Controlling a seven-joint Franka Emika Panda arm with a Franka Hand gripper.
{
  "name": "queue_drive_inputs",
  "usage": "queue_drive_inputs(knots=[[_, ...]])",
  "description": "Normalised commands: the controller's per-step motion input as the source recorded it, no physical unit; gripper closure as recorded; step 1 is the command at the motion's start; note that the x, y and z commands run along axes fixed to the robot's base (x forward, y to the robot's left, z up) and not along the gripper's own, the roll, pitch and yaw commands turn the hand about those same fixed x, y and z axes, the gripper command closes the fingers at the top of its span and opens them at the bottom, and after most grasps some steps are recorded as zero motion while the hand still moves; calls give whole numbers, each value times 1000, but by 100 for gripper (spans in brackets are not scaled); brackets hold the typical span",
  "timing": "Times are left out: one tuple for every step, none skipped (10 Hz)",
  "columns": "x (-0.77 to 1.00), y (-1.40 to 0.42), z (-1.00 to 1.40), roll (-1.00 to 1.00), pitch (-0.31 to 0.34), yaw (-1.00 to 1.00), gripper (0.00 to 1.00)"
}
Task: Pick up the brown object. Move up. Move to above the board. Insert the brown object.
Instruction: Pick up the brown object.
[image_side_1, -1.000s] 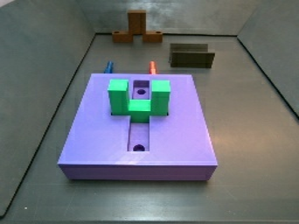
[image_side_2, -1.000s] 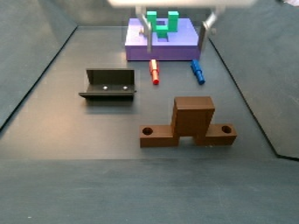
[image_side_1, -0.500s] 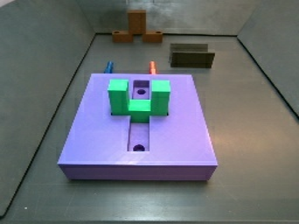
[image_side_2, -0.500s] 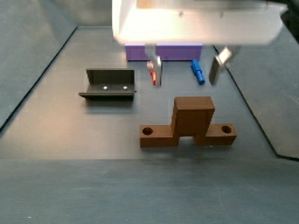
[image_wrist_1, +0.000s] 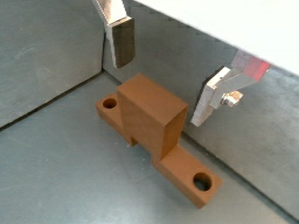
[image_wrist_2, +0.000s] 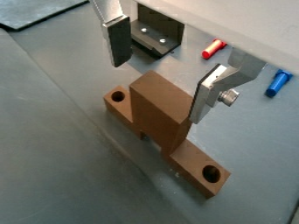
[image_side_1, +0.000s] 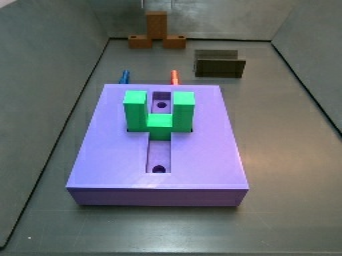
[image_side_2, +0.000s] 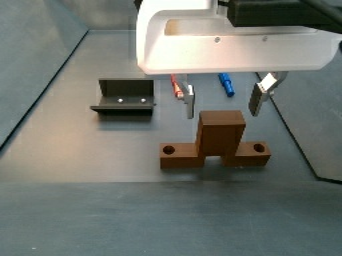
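Observation:
The brown object (image_wrist_1: 152, 118) (image_wrist_2: 158, 109) is a T-shaped block lying on the grey floor, with its raised stem up and a round hole in each end of the crossbar. In both side views it (image_side_1: 156, 35) (image_side_2: 214, 140) rests away from the board (image_side_1: 214, 150). My gripper (image_wrist_1: 167, 70) (image_wrist_2: 163, 66) (image_side_2: 225, 97) hangs open just above the stem, one finger (image_wrist_1: 121, 44) on each side and nothing between them. The board, a lavender slab with a central slot, carries a green U-shaped block (image_side_1: 159, 112).
The fixture (image_side_1: 219, 65) (image_side_2: 124, 97) (image_wrist_2: 158, 35) stands beside the brown object. A red pin (image_side_1: 174, 76) (image_side_2: 178, 88) (image_wrist_2: 212, 48) and a blue pin (image_side_1: 124, 75) (image_side_2: 227, 82) (image_wrist_2: 277, 83) lie between board and brown object. Grey walls (image_side_1: 80, 70) enclose the floor.
My gripper has travelled from over the board to the brown object and come down, so its open fingers are now above the stem. The pieces have not moved.

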Motion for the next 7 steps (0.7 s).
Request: queue_drive_inputs(knots=[[0,0,-294,0,0,-31,0],[-3,0,-274,0,0,-103,0],[0,-17,-237,0,0,-151,0],[26,-26,-289,0,0,-180,0],[6,0,-294,0,0,-151,0],[0,0,-289,0,0,-146,0],[0,0,-289,0,0,-129,0]])
